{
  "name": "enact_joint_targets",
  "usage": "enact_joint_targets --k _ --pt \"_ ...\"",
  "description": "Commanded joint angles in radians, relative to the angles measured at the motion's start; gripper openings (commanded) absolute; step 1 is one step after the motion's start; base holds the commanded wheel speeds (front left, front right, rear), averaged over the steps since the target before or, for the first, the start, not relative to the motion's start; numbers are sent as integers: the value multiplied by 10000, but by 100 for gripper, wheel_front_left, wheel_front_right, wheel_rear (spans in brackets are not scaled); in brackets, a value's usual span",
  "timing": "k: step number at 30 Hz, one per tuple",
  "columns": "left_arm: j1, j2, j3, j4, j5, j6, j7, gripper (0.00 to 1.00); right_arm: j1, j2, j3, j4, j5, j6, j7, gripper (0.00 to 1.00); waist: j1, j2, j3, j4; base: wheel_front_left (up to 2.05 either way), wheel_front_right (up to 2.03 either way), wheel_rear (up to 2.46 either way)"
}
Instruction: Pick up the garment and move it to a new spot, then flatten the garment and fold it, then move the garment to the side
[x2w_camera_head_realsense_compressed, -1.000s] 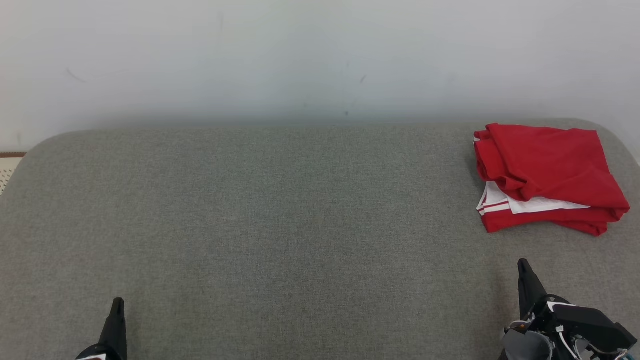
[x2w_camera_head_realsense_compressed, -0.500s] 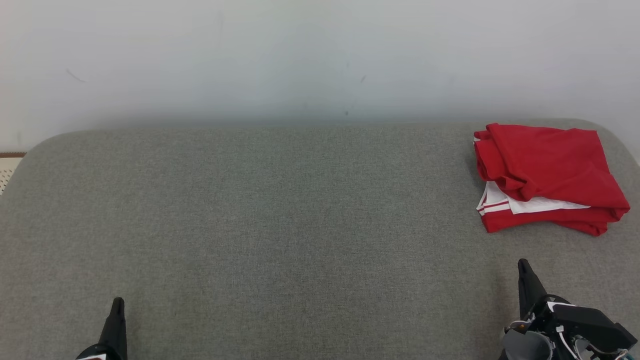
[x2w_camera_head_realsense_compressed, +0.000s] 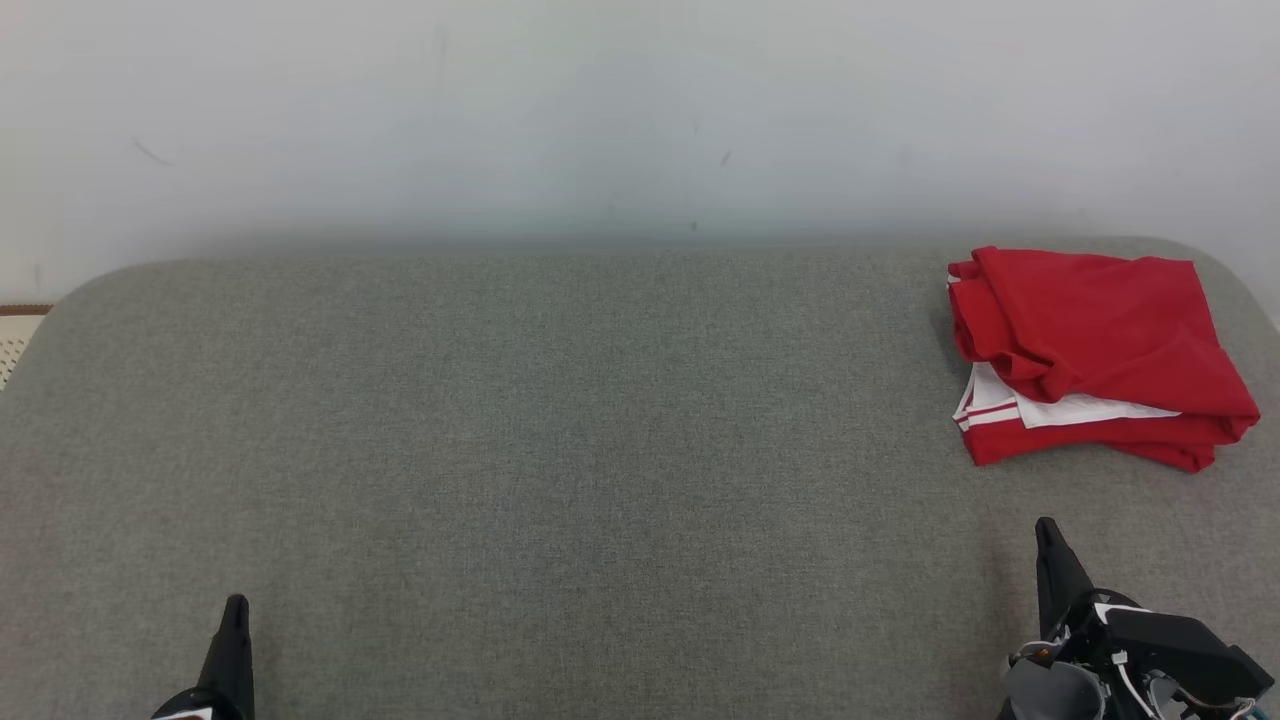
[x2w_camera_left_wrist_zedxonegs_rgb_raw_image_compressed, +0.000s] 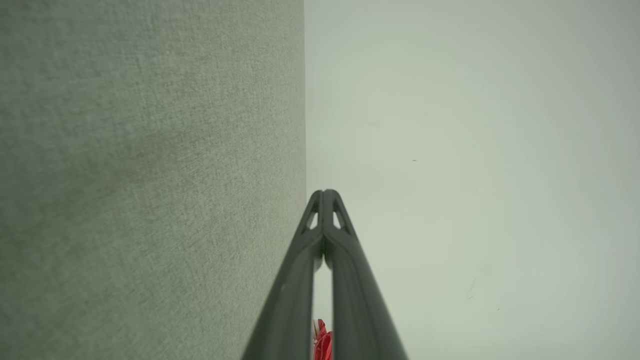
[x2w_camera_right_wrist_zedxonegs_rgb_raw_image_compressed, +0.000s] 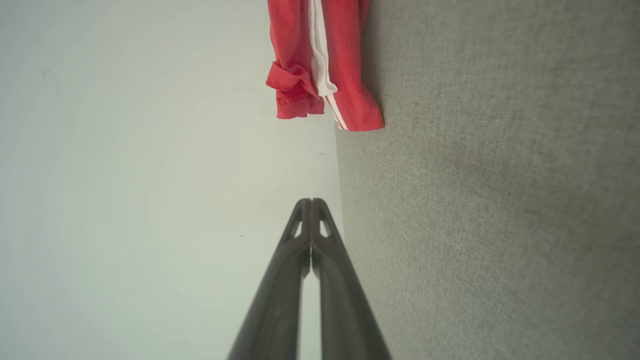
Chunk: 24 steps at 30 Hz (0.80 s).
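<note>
Grippers come first, low at the near edge of the head view: the left gripper (x2w_camera_head_realsense_compressed: 236, 604) at the lower left and the right gripper (x2w_camera_head_realsense_compressed: 1046, 526) at the lower right, both pointing away over the tabletop (x2w_camera_head_realsense_compressed: 560, 430). Each wrist view shows its own jaws closed tip to tip with nothing between them, so both are empty. Beyond them runs a broad stretch of grey, cloth-covered tabletop with nothing lying on it through the middle. Farther out, in the far right corner and well apart from either arm, lies the red garment (x2w_camera_head_realsense_compressed: 1100, 330), doubled over into a compact stack with a white panel and white-and-red stripes showing at its near left edge; the top layer is a little rumpled rather than crisp. The right wrist view catches the same bundle ahead of its fingers, resting on the cloth near the pale wall (x2w_camera_head_realsense_compressed: 640, 120) that closes the scene behind. Across the last second nothing has shifted: both arms have stayed where they were, the jaws have stayed closed, and the bundle has not stirred. Judging by that stillness and by a folded garment already parked at the side, the folding and the final move look finished, leaving no obvious step beyond perhaps tidying the loose top layer.
</note>
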Motion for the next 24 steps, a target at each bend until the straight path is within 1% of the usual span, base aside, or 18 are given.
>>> enact_joint_targets --k 1,24 --pt "-34 48 37 15 -61 -23 6 0 -28 21 -15 -8 3 -1 15 0 0 -1 0 0 0 0 0" --pt "-34 47 35 14 -63 -23 4 0 -27 22 -18 -10 -3 0 7 0 0 -1 0 0 0 0 0"
